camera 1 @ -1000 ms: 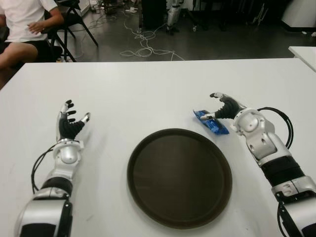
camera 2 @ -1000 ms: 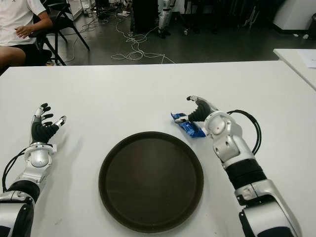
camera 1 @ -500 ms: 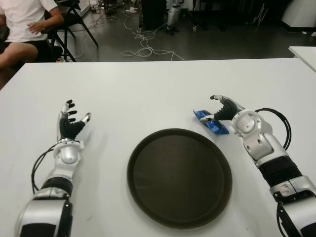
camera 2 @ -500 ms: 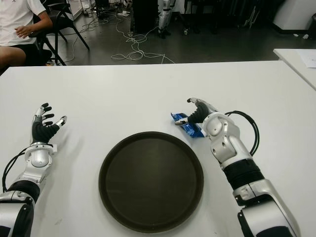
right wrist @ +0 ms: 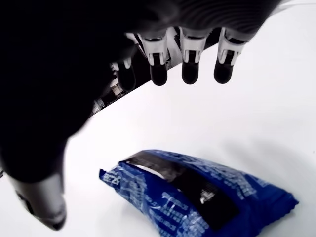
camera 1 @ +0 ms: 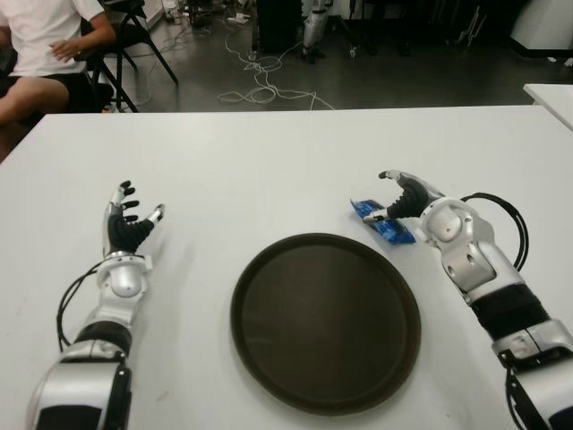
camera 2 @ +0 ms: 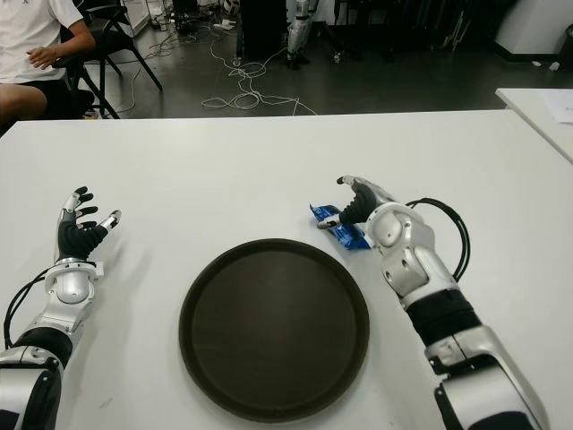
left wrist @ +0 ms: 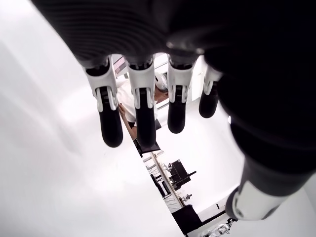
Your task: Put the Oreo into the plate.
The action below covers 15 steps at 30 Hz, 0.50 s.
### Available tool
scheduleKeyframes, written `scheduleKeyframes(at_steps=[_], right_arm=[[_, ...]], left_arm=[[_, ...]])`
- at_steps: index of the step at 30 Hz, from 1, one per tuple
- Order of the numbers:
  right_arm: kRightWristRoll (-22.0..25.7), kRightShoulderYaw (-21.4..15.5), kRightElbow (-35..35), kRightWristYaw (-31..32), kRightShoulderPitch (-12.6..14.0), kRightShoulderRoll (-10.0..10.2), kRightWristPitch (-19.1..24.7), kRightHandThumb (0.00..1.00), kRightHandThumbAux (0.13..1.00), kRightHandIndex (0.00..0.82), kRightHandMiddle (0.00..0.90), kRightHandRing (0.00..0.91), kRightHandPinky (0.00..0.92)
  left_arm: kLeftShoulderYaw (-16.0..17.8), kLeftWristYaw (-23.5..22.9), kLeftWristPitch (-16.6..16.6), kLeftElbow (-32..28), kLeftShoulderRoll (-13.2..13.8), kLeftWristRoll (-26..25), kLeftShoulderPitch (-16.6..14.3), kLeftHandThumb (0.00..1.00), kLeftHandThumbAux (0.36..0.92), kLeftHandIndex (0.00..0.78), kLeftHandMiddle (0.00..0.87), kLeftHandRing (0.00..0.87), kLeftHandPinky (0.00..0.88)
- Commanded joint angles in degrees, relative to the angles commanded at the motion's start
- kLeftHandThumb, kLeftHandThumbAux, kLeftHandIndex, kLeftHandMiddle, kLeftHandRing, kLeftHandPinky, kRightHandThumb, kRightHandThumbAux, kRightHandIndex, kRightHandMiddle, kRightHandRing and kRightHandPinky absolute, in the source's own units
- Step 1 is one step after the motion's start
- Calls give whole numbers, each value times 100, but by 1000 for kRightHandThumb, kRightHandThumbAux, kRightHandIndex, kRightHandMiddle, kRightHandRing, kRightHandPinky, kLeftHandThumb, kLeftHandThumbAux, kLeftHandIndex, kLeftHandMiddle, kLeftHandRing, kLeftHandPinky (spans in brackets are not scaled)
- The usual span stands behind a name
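The Oreo, a blue packet (camera 1: 383, 224), lies flat on the white table (camera 1: 269, 170) just beyond the right far rim of the dark round plate (camera 1: 325, 322). My right hand (camera 1: 389, 195) arches over the packet's far end, thumb on one side and fingers spread above it. In the right wrist view the packet (right wrist: 197, 190) lies below the fingertips (right wrist: 190, 71) with a gap between them, so nothing is held. My left hand (camera 1: 130, 215) shows at the table's left with fingers (left wrist: 143, 118) spread open and nothing in it. The plate holds nothing.
A person in a white shirt (camera 1: 40, 36) sits on a chair beyond the table's far left corner. Cables (camera 1: 260, 85) lie on the floor behind the table. Another white table's corner (camera 1: 551, 94) shows at the right edge.
My right hand and forearm have edged slightly left, staying over the packet's far end. The packet, the plate and the left hand have not moved.
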Motion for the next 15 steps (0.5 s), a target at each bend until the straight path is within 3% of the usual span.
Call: scheduleKeyframes(at_steps=[7,11,15], right_arm=[[-119,91,-282,159,114,-80,113,0,684,0,0,0,0],[-126,139,267,27,-25,-46,-171,0,678,0,0,0,0],[-231,211,139,171,-24,-89,-41,0,664,0,0,0,0]], left_arm=[[21,-38,44,18,3,-36,-15,228,696,110,176,212,263],[-17,17,60,19,18,19,-15,225,712,108,180,210,245],[-129,212,53,-16,44,178,10,211,717,105,185,211,251]])
